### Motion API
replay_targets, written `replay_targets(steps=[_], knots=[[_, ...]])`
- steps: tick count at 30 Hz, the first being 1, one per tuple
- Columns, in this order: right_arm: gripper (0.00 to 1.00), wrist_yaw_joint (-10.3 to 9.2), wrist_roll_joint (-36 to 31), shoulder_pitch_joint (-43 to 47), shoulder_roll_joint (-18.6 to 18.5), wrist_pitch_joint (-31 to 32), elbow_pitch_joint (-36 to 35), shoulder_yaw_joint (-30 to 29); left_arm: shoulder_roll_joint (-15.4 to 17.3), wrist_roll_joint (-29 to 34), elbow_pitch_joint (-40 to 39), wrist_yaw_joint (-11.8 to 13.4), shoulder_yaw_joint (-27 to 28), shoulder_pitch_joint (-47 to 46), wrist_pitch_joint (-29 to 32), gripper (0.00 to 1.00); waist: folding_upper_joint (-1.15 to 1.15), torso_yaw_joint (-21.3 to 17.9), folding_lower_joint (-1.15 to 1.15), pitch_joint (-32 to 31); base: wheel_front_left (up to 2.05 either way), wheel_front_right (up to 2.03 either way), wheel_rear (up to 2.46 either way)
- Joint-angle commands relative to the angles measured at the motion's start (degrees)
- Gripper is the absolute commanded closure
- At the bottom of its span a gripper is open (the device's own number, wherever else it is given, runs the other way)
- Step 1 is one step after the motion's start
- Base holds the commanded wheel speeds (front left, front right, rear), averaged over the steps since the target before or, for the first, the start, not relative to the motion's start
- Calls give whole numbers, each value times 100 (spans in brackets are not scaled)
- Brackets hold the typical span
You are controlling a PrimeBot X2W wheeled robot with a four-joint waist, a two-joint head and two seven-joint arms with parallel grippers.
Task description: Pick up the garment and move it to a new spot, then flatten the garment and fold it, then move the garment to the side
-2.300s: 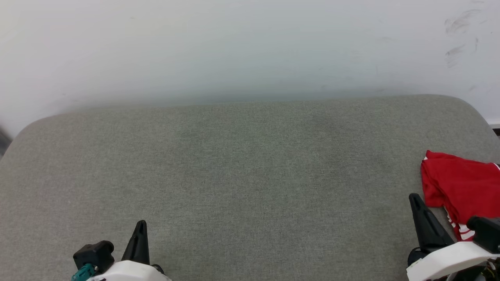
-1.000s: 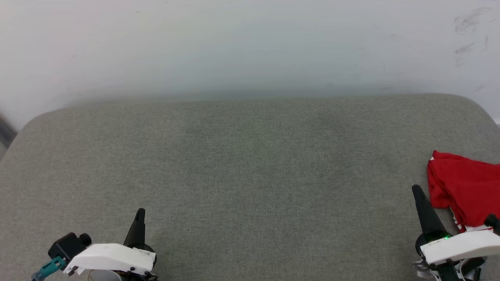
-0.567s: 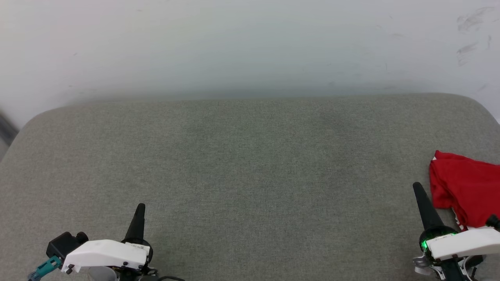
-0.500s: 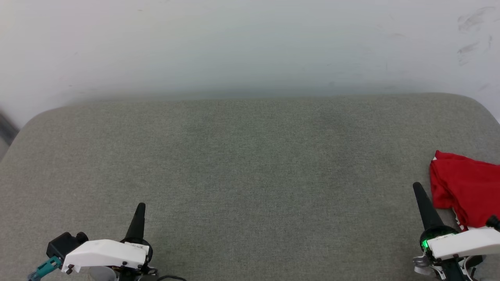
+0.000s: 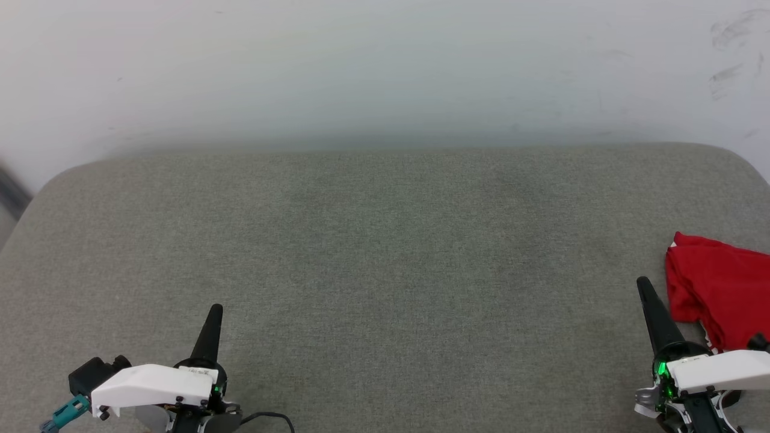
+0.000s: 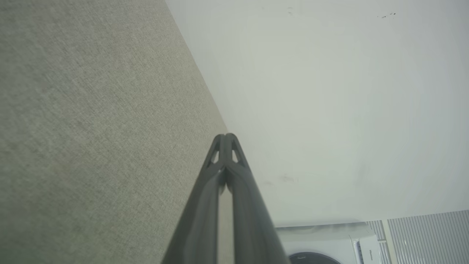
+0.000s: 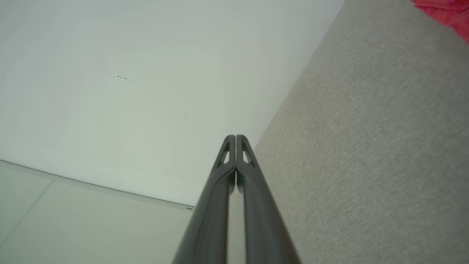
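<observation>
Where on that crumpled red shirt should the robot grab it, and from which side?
Probably the bunched fold along the left edge of the shirt: it stands up off the cushion and lies nearest the right pincer. Come from the shirt's left, opening the shut pincer first. The rest of the shirt runs out of view, so a better hold may be hidden.

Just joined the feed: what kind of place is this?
Probably a home-style laundry corner: a grey fabric-covered surface against a white wall, a washing machine nearby, and a red garment lying on it.
</observation>
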Motion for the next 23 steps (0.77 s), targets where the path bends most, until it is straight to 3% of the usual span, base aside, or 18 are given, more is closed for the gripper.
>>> replay_targets(steps=[1, 23], knots=[[100, -1, 133, -116, 19, 18, -8, -23, -26, -104, -17, -54, 63, -105, 27, 100, 0, 4, 0, 2, 0, 0, 0], [100, -1, 1140, -232, 96, 132, 188, -107, -191, -954, 46, -281, 339, -210, 310, 100, 0, 61, 0, 45, 0, 0, 0]])
